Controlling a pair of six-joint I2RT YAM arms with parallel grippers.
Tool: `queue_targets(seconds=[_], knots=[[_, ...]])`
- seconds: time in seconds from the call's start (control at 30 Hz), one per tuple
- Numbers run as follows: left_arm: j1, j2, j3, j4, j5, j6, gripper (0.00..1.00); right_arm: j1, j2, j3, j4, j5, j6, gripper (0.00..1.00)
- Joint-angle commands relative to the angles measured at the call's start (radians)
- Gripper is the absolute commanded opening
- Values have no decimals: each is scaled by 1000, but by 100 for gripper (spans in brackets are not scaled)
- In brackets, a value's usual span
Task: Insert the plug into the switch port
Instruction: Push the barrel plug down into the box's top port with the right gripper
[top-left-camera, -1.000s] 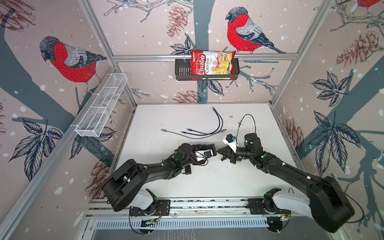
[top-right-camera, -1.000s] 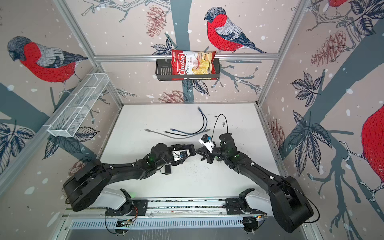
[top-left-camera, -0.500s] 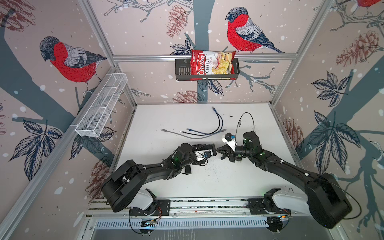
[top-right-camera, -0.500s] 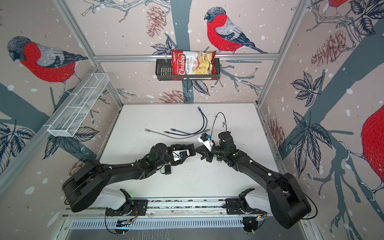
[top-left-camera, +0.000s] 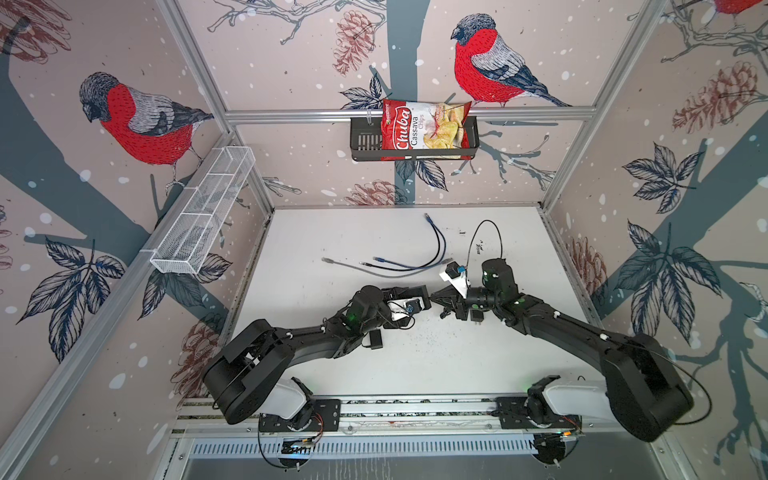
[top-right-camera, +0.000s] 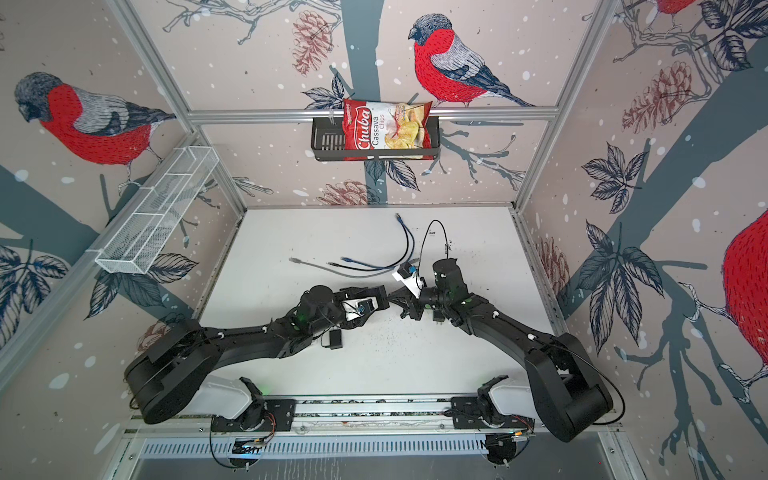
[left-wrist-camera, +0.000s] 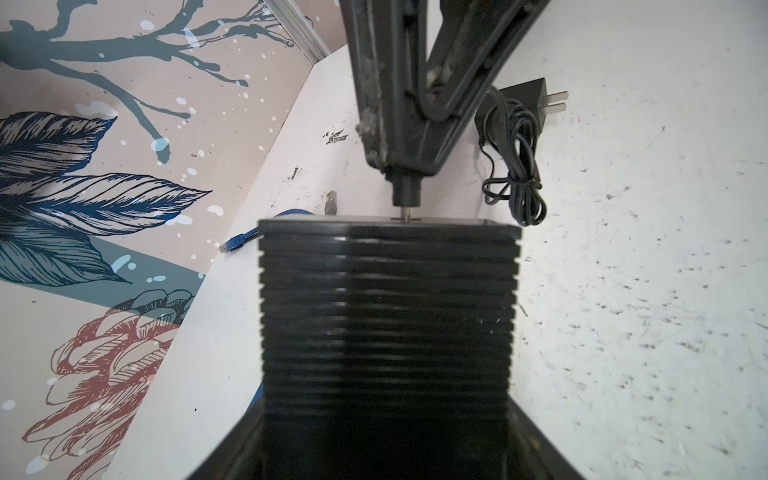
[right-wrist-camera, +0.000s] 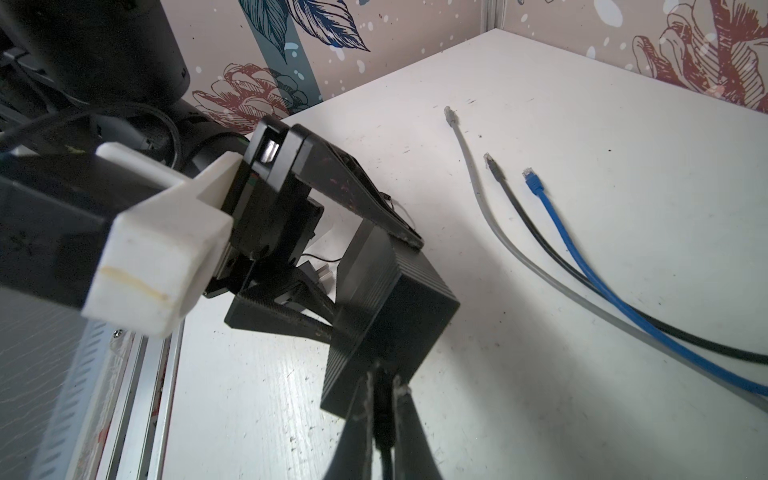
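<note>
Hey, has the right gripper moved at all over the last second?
Yes. In a top view the right gripper has edged slightly left and toward the back wall, still pinching the black plug.

Both arms reach forward and inward, forearms low, so their tips meet head-on. The left pincer (top-left-camera: 422, 300) stands wide, jaws clamped on either side of the switch (right-wrist-camera: 390, 316); directly facing it, the right pincer (top-left-camera: 436, 298) is pinched tight, seemingly around the plug (left-wrist-camera: 406, 193).
</note>
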Motion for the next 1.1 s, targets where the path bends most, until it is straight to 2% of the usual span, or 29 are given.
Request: queue_targets(seconds=[0.0,0.37,0.73,1.07], knots=[[-7,2,12,205,151,-16,18,13,18,18,-3,-13,-7,0],[-8,17,33,287,181,-44,18,42,59,48,-15,6,-7,0],[-8,23,67,311,196,-8,17,63,108,77,-36,5,-21,0],[-7,9,85,321,250,-10,16,64,100,100,-87,-19,-83,0]])
